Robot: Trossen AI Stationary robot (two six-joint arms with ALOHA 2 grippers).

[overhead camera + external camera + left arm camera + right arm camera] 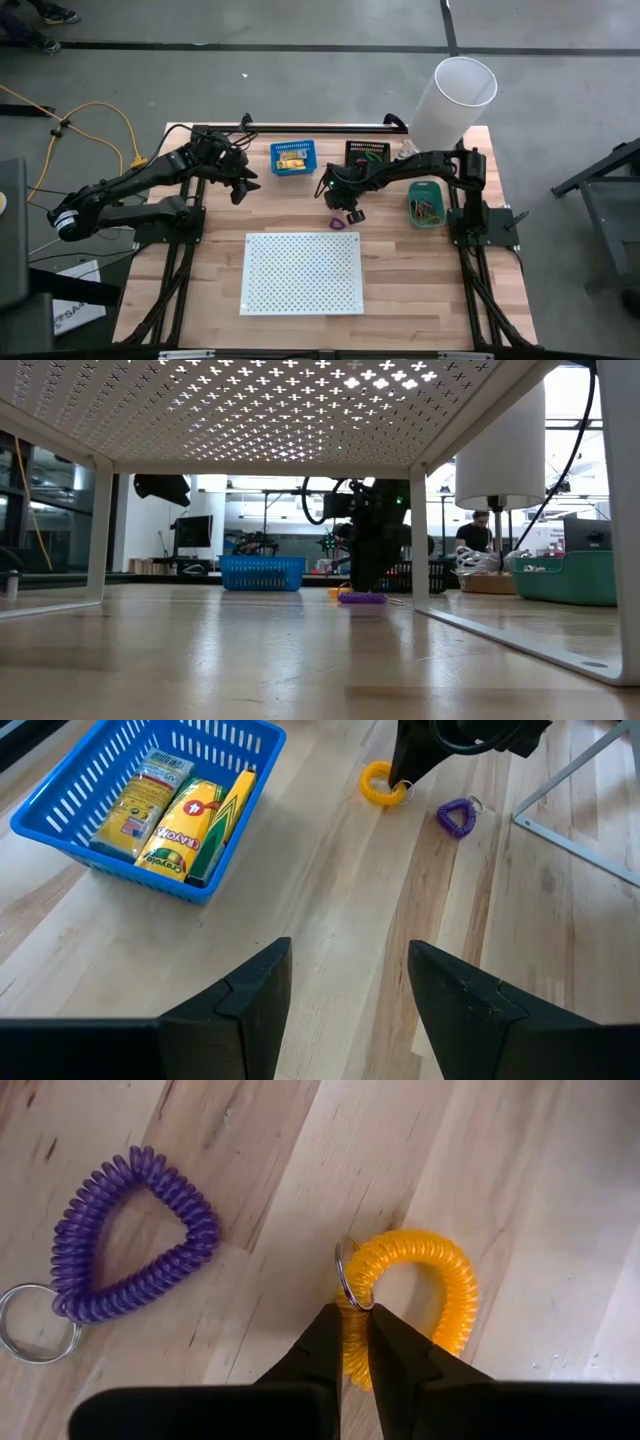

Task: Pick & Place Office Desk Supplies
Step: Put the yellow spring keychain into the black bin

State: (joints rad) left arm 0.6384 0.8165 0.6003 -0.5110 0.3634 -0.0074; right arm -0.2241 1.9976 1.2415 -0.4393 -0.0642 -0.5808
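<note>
Here the right claw [355, 1330] is down on the table [400, 280] at frame centre in the high view, its fingers pinched on the orange coil loop [415, 1295], seemingly at the metal ring. The purple coil loop [125, 1230] lies just beside it. The left claw [350, 985] hovers spread apart near the blue bin [100, 810] holding crayon packets [185, 830].

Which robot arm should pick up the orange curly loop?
The right one. Its tool is already pinched on the orange loop on the table, beside the purple loop. The left tool hangs open, farther back near the blue bin.
</note>
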